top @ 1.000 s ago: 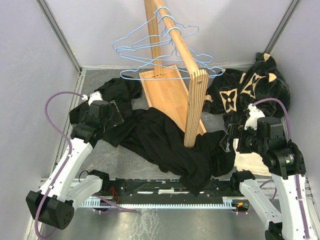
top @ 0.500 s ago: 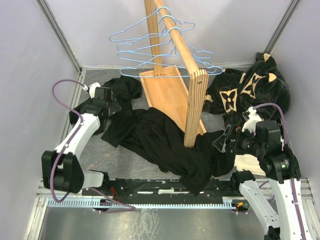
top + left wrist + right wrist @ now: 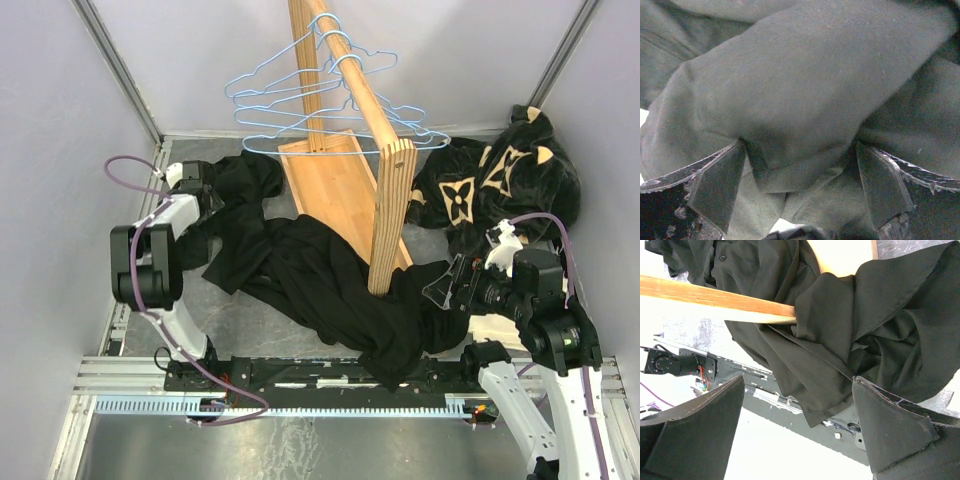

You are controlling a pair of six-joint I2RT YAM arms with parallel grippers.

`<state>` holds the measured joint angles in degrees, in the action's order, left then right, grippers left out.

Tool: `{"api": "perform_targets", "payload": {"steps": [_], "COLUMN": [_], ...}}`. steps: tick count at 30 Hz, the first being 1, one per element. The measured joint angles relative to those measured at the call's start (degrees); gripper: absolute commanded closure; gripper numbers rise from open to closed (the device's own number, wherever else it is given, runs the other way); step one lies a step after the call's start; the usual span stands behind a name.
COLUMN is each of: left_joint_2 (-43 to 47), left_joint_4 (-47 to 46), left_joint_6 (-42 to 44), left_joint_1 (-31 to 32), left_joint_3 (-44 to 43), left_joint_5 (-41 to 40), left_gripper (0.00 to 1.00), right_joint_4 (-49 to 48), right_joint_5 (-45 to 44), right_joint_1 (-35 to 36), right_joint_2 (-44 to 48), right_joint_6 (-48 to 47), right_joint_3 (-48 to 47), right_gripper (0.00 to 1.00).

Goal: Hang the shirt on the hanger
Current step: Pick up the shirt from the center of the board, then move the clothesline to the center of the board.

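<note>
Shirt [image 3: 320,280]: black cloth is spread in a crumpled heap across the middle of the table [image 3: 250,315], draped over the base of the wooden rack [image 3: 385,200] and reaching the near edge.
Hanger [image 3: 330,120]: a light-blue wire hanger is hung with several others on the rack's sloping rail, well apart from the shirt.
Left hand [image 3: 800,190]: the fingers [image 3: 715,185] are spread, and a fold of black cloth is pressed between them at the far left; nothing is clenched.
Right hand [image 3: 795,435]: the fingers [image 3: 890,440] are held wide apart above the shirt's near right end; nothing is grasped.
Second black garment [image 3: 250,180]: it is bunched at the far left, and its border with the shirt cannot be told.
Plush garment [image 3: 500,180]: it is piled in the far right corner.
</note>
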<state>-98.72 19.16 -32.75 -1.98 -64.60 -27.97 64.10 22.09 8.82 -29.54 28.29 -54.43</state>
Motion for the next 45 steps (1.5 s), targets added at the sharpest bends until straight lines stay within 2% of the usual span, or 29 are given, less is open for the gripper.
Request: {"api": "perform_targets", "payload": {"steps": [2,4,7,8,9,10,11,13,16,18,24,28,33,38,40,45], "left_joint_2": [-4.6,-6.9,-7.6,-7.6,-7.6,-7.7,-7.7,-7.7,-7.3,-5.5,13.4,26.8,34.4,36.7,36.7,38.2], "left_joint_4": [-0.3,-0.9,-1.3,-1.5,-1.5,-1.5,-1.2,-0.7,-0.2,0.0,2.3,5.0,8.4,11.1,12.1,14.3], "left_joint_6": [0.0,0.2,0.2,0.2,0.3,0.1,0.3,0.3,0.3,0.0,-0.9,-0.5,1.4,2.8,3.2,3.7], "left_joint_1": [-0.5,-0.5,-0.5,-0.5,-0.5,-0.5,-0.6,-0.9,-1.2,-1.2,-1.0,-0.8,-0.8,-0.8,-0.8,-0.8], "left_joint_3": [-2.1,-2.6,-2.6,-2.7,-2.9,-3.0,-3.2,-3.4,-3.2,-1.7,10.7,15.7,17.4,18.1,18.1,18.1], "left_joint_5": [1.3,2.8,4.9,5.5,6.0,6.5,7.0,7.7,9.3,10.6,14.8,15.1,15.2,16.7,17.7,19.4], "left_gripper": [0.12,0.24,0.51,0.71,0.85,0.94,0.97,0.97,0.97,0.97,0.97,0.97,0.97,0.97,0.97,0.97], "right_joint_4": [0.0,0.0,-0.1,-0.1,-0.1,-0.1,-0.1,0.0,0.3,0.8,1.4,2.2,4.0,5.7,7.1,6.5], "right_joint_5": [0.3,0.5,0.9,0.9,1.0,1.0,0.9,0.7,0.0,-0.1,0.8,3.2,8.1,8.7,6.7,1.5], "right_joint_1": [0.0,0.0,0.0,0.0,0.0,0.0,0.0,0.0,0.0,0.0,0.0,-0.5,-1.3,7.0,12.6,19.9], "right_joint_2": [0.1,0.1,0.1,0.1,0.1,0.1,0.1,0.4,1.7,2.6,3.3,4.0,5.0,2.5,-0.5,-5.8], "right_joint_6": [0.4,0.6,0.9,1.0,1.0,1.1,1.0,1.1,1.4,1.5,0.7,-0.2,-2.4,-8.0,-11.8,-17.1], "right_joint_3": [0.0,0.0,0.0,0.0,0.0,0.0,0.0,0.0,-0.4,-1.7,-3.6,-3.6,-5.1,-11.1,-15.1,-19.9], "right_gripper": [0.04,0.05,0.05,0.08,0.13,0.18,0.21,0.21,0.09,0.07,0.04,0.04,0.04,0.06,0.06,0.05]}}
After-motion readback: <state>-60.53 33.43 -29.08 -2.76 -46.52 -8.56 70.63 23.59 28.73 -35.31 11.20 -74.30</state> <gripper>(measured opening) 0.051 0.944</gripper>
